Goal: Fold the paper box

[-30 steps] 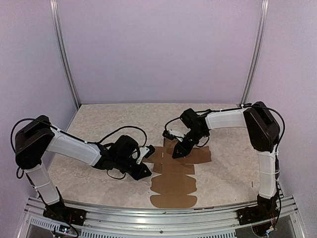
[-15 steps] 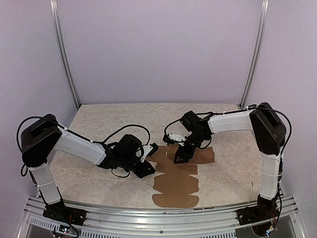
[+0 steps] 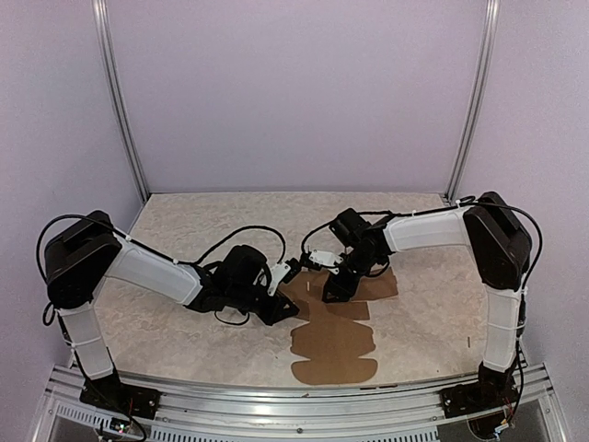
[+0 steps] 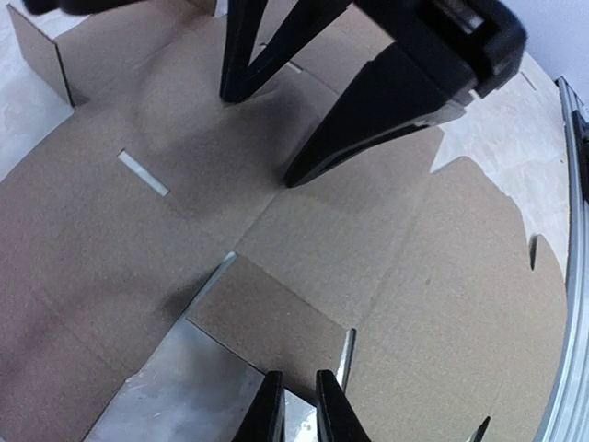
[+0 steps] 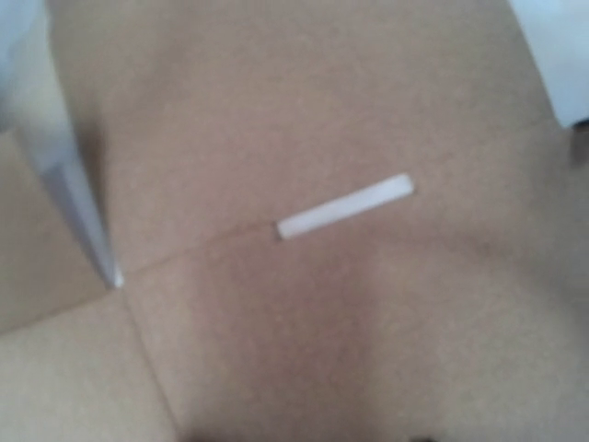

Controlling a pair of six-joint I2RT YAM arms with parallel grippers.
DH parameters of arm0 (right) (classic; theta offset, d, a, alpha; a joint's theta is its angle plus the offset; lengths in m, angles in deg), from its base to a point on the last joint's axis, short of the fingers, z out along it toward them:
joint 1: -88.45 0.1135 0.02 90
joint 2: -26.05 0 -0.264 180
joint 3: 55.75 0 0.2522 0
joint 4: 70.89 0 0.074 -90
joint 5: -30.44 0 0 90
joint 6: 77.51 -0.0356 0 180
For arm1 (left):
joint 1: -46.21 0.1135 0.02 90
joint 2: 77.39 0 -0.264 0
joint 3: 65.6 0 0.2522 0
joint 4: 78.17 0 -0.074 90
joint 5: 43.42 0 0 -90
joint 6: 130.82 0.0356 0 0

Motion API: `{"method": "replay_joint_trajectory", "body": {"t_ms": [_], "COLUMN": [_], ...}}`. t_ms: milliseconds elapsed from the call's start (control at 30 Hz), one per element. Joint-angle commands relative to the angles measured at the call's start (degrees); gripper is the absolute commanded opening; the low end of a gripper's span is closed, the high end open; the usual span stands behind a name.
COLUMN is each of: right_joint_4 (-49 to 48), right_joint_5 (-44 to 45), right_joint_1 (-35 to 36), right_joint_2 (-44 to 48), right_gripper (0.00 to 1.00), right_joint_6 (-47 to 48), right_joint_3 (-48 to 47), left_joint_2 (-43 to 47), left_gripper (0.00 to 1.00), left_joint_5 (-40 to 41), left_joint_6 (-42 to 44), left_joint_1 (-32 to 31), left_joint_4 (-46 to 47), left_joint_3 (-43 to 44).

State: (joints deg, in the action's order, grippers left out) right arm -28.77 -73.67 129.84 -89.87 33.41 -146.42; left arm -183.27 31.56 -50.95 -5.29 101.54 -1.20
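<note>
Cardboard sheet (image 3: 336,343) lies flat on the worktop (image 3: 193,216), near-centre, and has slid right over the last second. Right claw (image 3: 333,293) went from together to apart, with its tips down on the middle panel. Left claw (image 4: 296,402) followed right, fingers nearly together, at the left flap's edge. Reads as repositioning; a small flap already stands up.

Beige mottled table (image 3: 184,221); lilac walls (image 3: 294,92); aluminium rail (image 3: 276,405).
</note>
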Motion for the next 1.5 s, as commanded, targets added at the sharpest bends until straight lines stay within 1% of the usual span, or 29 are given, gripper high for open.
{"method": "replay_joint_trajectory", "body": {"t_ms": [0,133,367,467,533,633,733,833,900,1000,1167,1267,1467], "right_joint_4": [3.14,2.93,3.03,3.82,4.71,6.39,7.84,9.06,9.26,7.94,-0.23,-3.82,-5.94], "right_joint_5": [2.15,2.18,1.13,0.36,-0.27,0.05,-0.22,-2.47,-3.79,-2.73,-0.79,-0.31,0.07], "right_joint_1": [0.63,0.63,0.63,0.63,0.61,0.63,0.61,0.61,0.63,0.58,0.63,0.79,2.19], "right_joint_2": [-3.74,-4.16,-4.97,-4.06,-2.38,1.47,5.87,9.26,11.45,14.2,19.51,20.59,18.69], "right_gripper": [0.54,0.54,0.54,0.54,0.54,0.55,0.57,0.6,0.63,0.66,0.71,0.72,0.72], "right_joint_6": [-0.95,-1.34,-1.85,-1.92,-1.98,-1.87,-0.86,2.2,5.4,10.81,17.91,19.34,19.97], "right_joint_3": [3.04,2.99,3.27,2.89,1.81,-0.53,-2.66,-3.27,-1.97,2.27,14.88,18.11,20.54], "left_joint_2": [1.69,0.74,-2.94,-2.09,1.69,7.15,10.55,9.92,8.53,5.86,2.26,0.89,-2.57], "left_gripper": [0.15,0.2,0.24,0.24,0.28,0.31,0.31,0.29,0.25,0.21,0.17,0.16,0.15], "left_joint_5": [-6.62,-11.29,-12.08,-8.81,-5.25,-0.73,2.65,4.01,3.72,3.21,2.71,3.0,2.78], "left_joint_6": [0.4,-0.27,0.35,0.88,0.9,1.14,1.07,-0.53,-1.46,-2.51,-3.09,-2.82,-1.62], "left_joint_1": [-0.55,-0.74,-1.55,-2.13,-2.32,-2.33,-1.99,-0.96,-0.49,-0.31,-0.09,0.12,0.28], "left_joint_4": [6.07,7.23,6.84,5.65,5.7,4.72,2.57,0.79,0.37,0.39,0.09,-0.69,-2.81], "left_joint_3": [-1.67,-1.53,1.78,1.26,-1.28,-5.54,-8.79,-9.93,-9.56,-8.01,-5.09,-4.06,-0.9]}}
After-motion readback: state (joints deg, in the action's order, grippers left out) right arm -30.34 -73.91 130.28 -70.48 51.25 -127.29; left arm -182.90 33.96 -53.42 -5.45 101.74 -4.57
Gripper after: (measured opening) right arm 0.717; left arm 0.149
